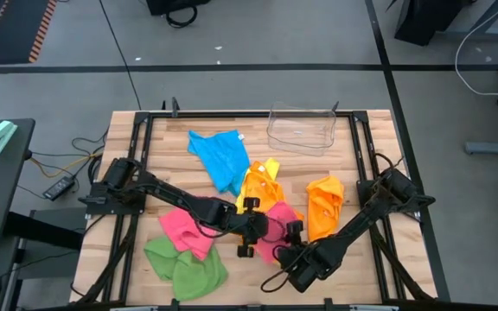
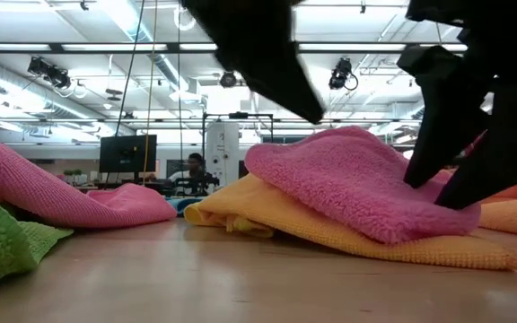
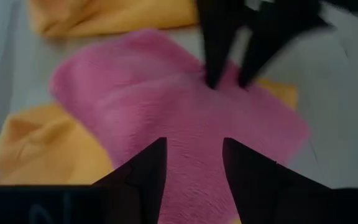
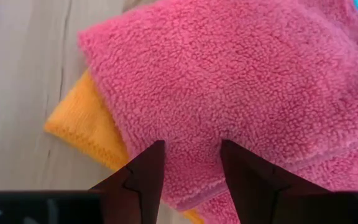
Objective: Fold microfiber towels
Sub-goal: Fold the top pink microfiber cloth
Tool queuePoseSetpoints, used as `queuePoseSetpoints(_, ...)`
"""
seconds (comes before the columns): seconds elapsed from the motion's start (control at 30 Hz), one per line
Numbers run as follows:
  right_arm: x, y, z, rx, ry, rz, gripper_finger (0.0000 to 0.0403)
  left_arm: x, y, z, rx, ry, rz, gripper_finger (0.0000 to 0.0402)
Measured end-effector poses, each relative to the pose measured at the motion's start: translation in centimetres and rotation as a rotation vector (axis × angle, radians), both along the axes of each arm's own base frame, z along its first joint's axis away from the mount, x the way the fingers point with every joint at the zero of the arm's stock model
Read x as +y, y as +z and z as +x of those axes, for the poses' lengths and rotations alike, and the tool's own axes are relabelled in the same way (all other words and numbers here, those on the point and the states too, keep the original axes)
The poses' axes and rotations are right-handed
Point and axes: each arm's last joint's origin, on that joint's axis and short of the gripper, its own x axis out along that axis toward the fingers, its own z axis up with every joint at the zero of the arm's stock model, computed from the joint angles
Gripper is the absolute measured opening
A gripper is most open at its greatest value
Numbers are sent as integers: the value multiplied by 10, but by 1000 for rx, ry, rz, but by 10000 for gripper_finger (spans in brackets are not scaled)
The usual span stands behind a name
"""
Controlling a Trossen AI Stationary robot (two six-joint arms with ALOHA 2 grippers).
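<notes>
Both tools meet over the pink towel (image 4: 241,87) mid-tabletop.
Tabletop (image 1: 379,155) carries blue (image 1: 220,157), green (image 1: 184,268) and orange (image 1: 325,206) towels; the pink one lies on an orange towel (image 4: 82,127). Left tool (image 3: 194,165) hangs parted above it; right tool (image 4: 190,163) straddles its edge (grip unclear).

The scene is evenly and brightly lit from long ceiling strip lights (image 2: 240,45), seen glaring white in the low view, and only soft shadows are cast on the pale wooden slatted worktop (image 1: 366,186). The left wrist view is blurred throughout, while the fluffy pink microfiber towel (image 4: 241,87) is rendered sharply in the right wrist view. In the low view the dark arms are reduced to unfocused silhouettes against the light.
</notes>
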Motion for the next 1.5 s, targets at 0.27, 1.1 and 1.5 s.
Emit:
queuePoseSetpoints(0.27, 4, 34, -12, -86, 25, 33, 168, -30, -8, -25, 88, -173, 405, 186)
queuePoseSetpoints(1.1, 4, 45, -16, -140, 11, 24, 168, -59, -57, -26, 244, -572, 1165, 231)
queuePoseSetpoints(1.5, 4, 45, -16, -145, 10, 19, 168, -60, -54, -20, 178, -534, 1145, 200)
